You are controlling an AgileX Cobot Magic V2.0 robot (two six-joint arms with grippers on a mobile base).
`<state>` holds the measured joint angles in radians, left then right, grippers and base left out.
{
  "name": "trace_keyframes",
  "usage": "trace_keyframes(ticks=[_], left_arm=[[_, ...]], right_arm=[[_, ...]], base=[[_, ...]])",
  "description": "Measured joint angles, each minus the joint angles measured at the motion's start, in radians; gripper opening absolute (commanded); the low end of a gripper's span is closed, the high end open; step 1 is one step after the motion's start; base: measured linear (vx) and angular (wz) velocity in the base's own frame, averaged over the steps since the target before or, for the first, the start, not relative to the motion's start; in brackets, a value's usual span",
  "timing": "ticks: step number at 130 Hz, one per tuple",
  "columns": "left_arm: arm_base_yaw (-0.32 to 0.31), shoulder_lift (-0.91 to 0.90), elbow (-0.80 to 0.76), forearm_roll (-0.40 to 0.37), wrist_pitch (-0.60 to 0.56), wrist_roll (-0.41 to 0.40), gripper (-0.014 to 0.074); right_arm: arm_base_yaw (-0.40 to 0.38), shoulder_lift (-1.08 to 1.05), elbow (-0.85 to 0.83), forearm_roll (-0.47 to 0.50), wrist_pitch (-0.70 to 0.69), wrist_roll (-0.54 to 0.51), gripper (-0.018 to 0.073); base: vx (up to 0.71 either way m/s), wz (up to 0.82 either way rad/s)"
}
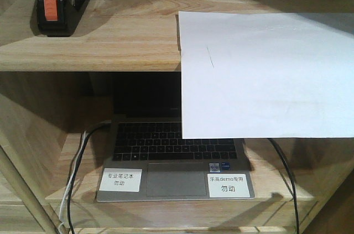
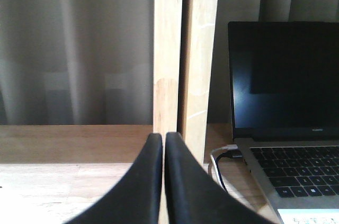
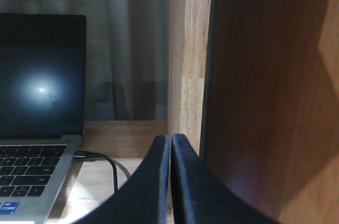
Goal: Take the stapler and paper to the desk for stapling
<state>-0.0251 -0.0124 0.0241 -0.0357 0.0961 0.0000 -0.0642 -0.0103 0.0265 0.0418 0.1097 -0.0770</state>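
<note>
The black stapler (image 1: 55, 7), orange-red patch facing up, stands at the far left of the upper shelf board (image 1: 110, 40). The white paper (image 1: 265, 73) lies on the right of that board, and its front half hangs over the edge in front of the lower bay. The desk is out of view. In the left wrist view my left gripper (image 2: 163, 135) is shut with nothing in it, pointing at a light wooden post (image 2: 168, 49). My right gripper (image 3: 171, 136) is also shut and empty, low beside a brown side panel (image 3: 270, 91). Neither gripper shows in the front view.
An open laptop (image 1: 174, 156) sits on the lower shelf, with two white labels (image 1: 120, 180) on its palm rest. Cables (image 1: 74, 178) run down on both sides of it. The laptop (image 2: 286, 102) is right of the left gripper, and the laptop (image 3: 37, 102) is left of the right gripper.
</note>
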Motion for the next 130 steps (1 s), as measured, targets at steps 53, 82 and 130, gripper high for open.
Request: trace_keyframes(ticks=[53, 82, 130], left_arm=[[0.0, 0.0, 0.0, 0.0, -0.005, 0.0, -0.0006], [0.0, 0.0, 0.0, 0.0, -0.113, 0.0, -0.0006], [0.0, 0.0, -0.111, -0.003, -0.441, -0.094, -0.0006]], right_arm=[[0.0, 0.0, 0.0, 0.0, -0.012, 0.0, -0.0006], [0.0, 0.0, 0.0, 0.0, -0.11, 0.0, -0.0006], [0.0, 0.0, -0.124, 0.0, -0.378, 0.0, -0.0006]], base=[[0.0, 0.0], [0.0, 0.0], [0.0, 0.0]])
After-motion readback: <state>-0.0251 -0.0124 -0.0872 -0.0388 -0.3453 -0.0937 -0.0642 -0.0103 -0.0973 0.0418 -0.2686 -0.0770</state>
